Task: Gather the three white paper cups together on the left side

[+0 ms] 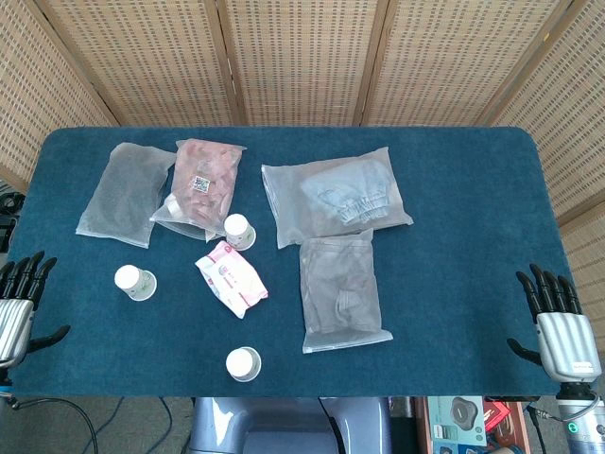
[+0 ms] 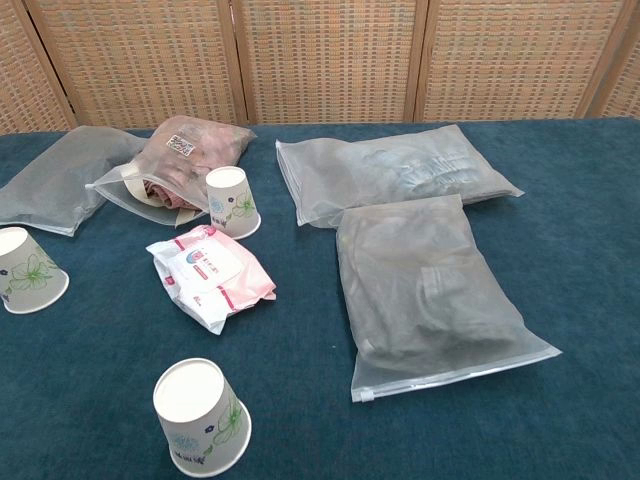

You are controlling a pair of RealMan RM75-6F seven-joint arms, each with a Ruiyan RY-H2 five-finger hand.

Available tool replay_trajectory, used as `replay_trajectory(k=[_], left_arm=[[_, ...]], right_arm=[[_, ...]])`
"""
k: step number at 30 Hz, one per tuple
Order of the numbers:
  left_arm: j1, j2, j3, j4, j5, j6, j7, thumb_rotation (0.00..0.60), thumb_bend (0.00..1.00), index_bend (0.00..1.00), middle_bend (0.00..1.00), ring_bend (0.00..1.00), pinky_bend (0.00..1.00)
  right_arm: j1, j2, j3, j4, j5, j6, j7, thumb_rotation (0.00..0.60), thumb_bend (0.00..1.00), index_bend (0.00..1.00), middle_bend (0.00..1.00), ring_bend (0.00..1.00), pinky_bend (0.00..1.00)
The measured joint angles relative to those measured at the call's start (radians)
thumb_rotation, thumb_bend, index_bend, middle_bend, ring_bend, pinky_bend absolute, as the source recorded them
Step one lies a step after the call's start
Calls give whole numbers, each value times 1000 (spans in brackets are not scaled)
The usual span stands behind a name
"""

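Observation:
Three white paper cups with a floral print stand upside down on the blue table [image 1: 454, 189]. One cup [image 1: 135, 282] [image 2: 27, 271] is at the left. Another cup [image 1: 239, 231] [image 2: 232, 202] stands mid-table, touching the pink bag. The third cup [image 1: 244, 364] [image 2: 202, 417] is near the front edge. My left hand [image 1: 21, 295] hovers at the table's left front corner, fingers spread, holding nothing. At the right front corner my right hand [image 1: 558, 312] is likewise spread and empty. Neither hand shows in the chest view.
A pink wipes pack [image 1: 231, 277] [image 2: 210, 274] lies between the cups. A pink-filled bag [image 1: 199, 186] [image 2: 178, 160] and a grey bag [image 1: 126, 192] [image 2: 55, 175] lie at the back left. Two frosted clothing bags [image 1: 336, 196] [image 1: 342, 291] [image 2: 392, 180] [image 2: 430, 290] occupy the middle. Woven screens stand behind.

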Motion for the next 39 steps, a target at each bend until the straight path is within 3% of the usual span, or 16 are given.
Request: replay_trajectory(k=[26, 39], left_arm=[[-7, 10, 15, -12, 31, -10, -6, 600, 164, 0, 0, 0, 0], [-57, 19, 41, -32, 136, -54, -7, 600, 165, 0, 0, 0, 0]], right_arm=[[-6, 5, -4, -9, -7, 7, 7, 600, 93, 0, 0, 0, 0], [-10, 14, 0, -12, -4, 12, 33, 600, 93, 0, 0, 0, 0]])
